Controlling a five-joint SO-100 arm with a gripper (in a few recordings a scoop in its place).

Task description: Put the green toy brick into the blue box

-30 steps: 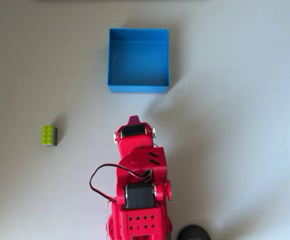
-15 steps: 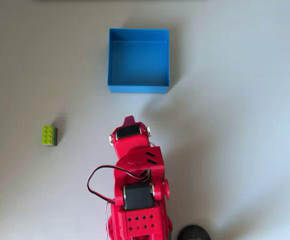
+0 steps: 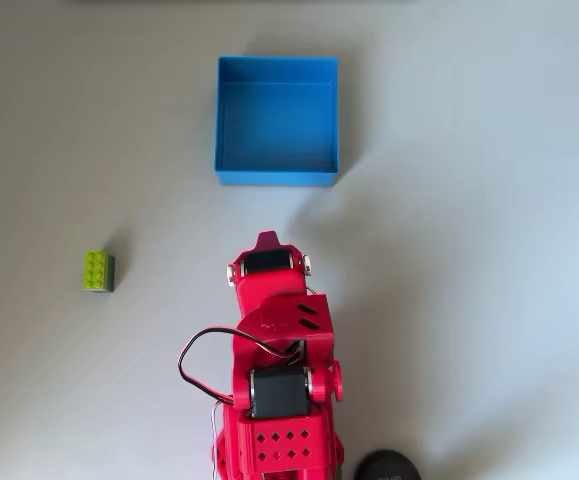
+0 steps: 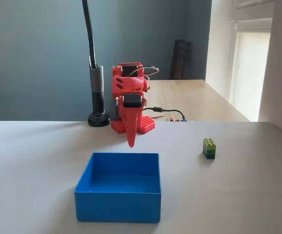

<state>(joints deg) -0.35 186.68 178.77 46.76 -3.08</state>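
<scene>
Green brick sits on the surface, well apart from the blue box; the gripper hangs closed, empty, behind the box.

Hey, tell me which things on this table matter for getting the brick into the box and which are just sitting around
Part of the job:
- green toy brick, alone on the table
- blue box, with nothing in it
- gripper, fingers pointing down, holding nothing

Just lying about:
- black stand with its pole, beside the arm's base
- cables behind the base
</scene>
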